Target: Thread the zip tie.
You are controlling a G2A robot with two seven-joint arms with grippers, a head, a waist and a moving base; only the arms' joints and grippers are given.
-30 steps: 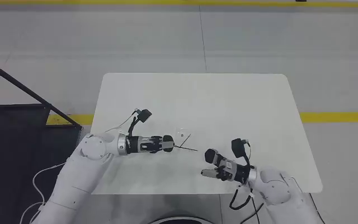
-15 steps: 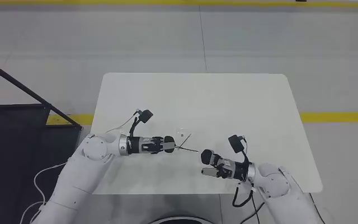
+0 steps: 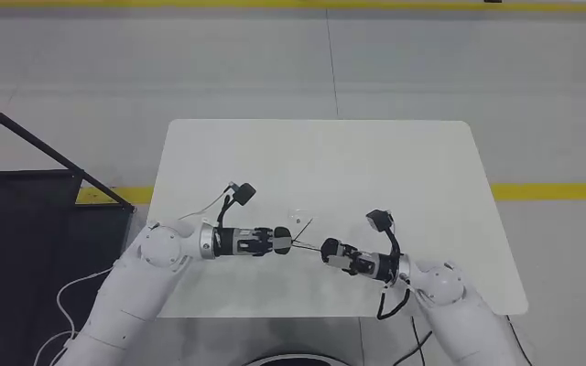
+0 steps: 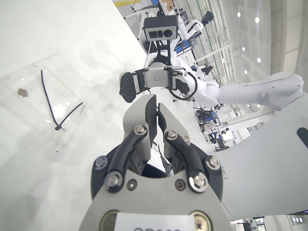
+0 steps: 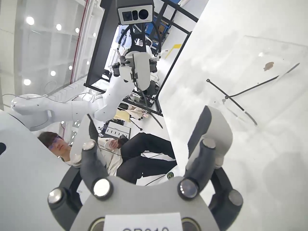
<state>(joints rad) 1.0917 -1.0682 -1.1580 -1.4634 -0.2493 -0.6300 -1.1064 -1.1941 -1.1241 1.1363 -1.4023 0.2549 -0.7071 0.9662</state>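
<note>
Arms angled inward over the surface (image 3: pixel 366 165): left tool (image 3: pixel 286 242) clenched on the zip tie (image 3: pixel 305 243), right tool (image 3: pixel 326 249) facing it, spread wide.

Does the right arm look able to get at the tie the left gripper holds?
Probably yes: the open right gripper faces the free end of the tie in the left gripper, with nothing between.
</note>
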